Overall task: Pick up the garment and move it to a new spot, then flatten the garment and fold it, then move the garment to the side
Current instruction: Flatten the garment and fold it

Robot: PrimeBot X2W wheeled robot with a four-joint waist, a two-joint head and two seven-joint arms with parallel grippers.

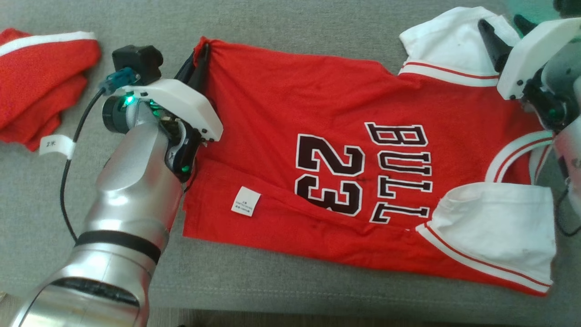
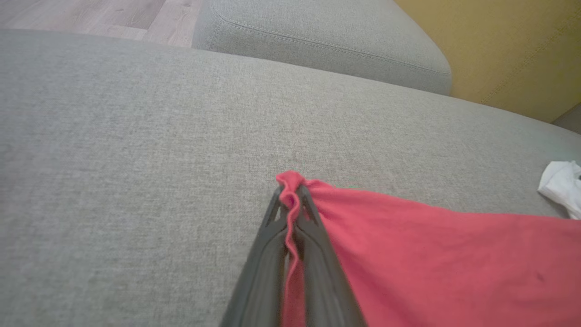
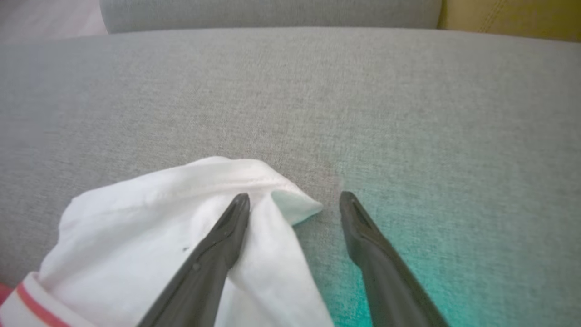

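Your red jersey (image 1: 281,104) lies flat on the grey cushion (image 1: 272,281). At its far hem corner your left gripper (image 2: 291,194) pinches the fabric tight; your right gripper (image 3: 295,196) gapes wide, empty, over the far white sleeve (image 3: 159,204).

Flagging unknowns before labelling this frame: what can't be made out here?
- Head view: white tag on the jersey, print too small.
- Head view: second red garment, cut off by the left edge.
- Right wrist view: whether the right gripper touches the white sleeve; angle hides it.
- Left wrist view: jersey corner inside the left gripper, covered by its fingers.
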